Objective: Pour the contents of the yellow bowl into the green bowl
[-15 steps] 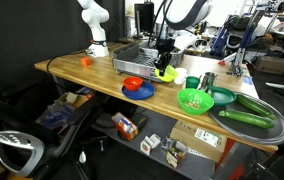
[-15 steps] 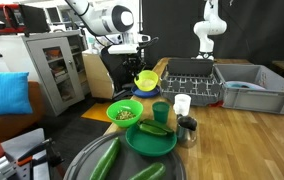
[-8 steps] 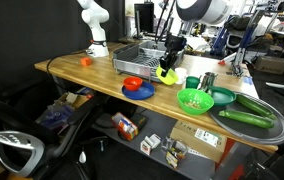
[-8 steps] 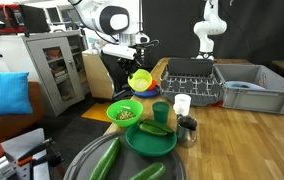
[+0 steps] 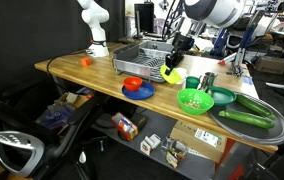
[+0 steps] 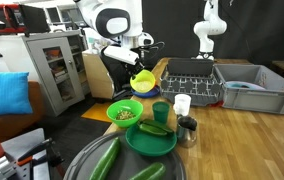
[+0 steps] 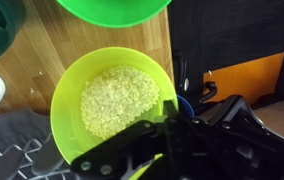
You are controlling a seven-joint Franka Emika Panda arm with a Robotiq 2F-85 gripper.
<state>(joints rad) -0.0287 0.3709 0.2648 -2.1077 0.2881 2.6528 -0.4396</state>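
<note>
Table: wood, lab clutter behind.
claw: clamped on yellow bowl rim.
yellow bowl: lifted, under claw, grains inside.
green bowl: below claw, aside.
progress: pickup done; carry and pour left.

We see the yellow bowl as bright yellow in both exterior views and more lime-tinged in the wrist view, where it holds pale cream-yellow grains. The green bowl is vivid lime, with speckled brown and tan bits inside. Just beside the green bowl sits a darker teal-green bowl, and past that lie deep green cucumbers. On the green bowl's other side, a red bowl rests on a blue plate. The table beneath the green bowl is light-brown wood grain.
</note>
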